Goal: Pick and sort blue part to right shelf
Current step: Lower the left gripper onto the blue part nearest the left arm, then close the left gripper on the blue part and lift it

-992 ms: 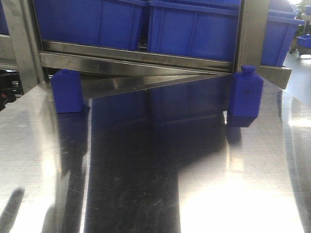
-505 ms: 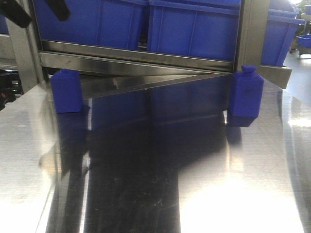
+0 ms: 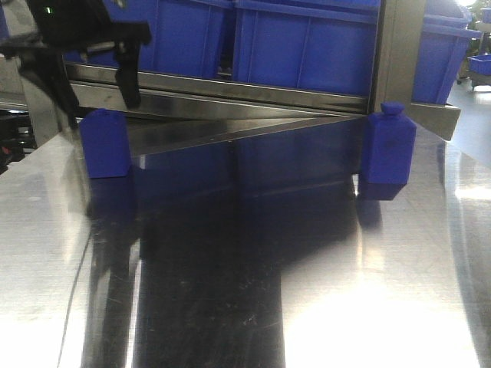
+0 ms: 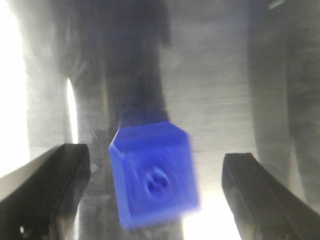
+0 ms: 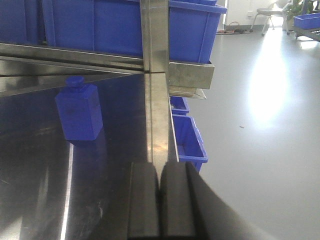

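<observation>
Two blue bottle-shaped parts stand on the steel table in front of the shelf, one at the left [image 3: 105, 143] and one at the right [image 3: 389, 147]. My left gripper [image 3: 98, 100] is open and hangs just above the left part, one finger on each side. In the left wrist view the left part [image 4: 155, 180] is seen from above, blurred, between the open gripper's [image 4: 156, 156] fingers without touching them. My right gripper [image 5: 160, 195] is shut and empty, low over the table, with the right part [image 5: 79, 111] ahead to its left. The right shelf's steel front rail [image 3: 230, 96] carries large blue bins [image 3: 307, 46].
A steel shelf post [image 5: 155, 75] stands straight ahead of the right gripper. Small blue bins [image 5: 187, 135] sit on the floor beyond the table's right edge. The steel table [image 3: 230, 291] stretches toward the camera. A slanted steel strip [image 3: 230, 130] lies under the rail.
My left gripper has come into the front view from the top left and moved down over the left blue part. Both blue parts stand where they were.
</observation>
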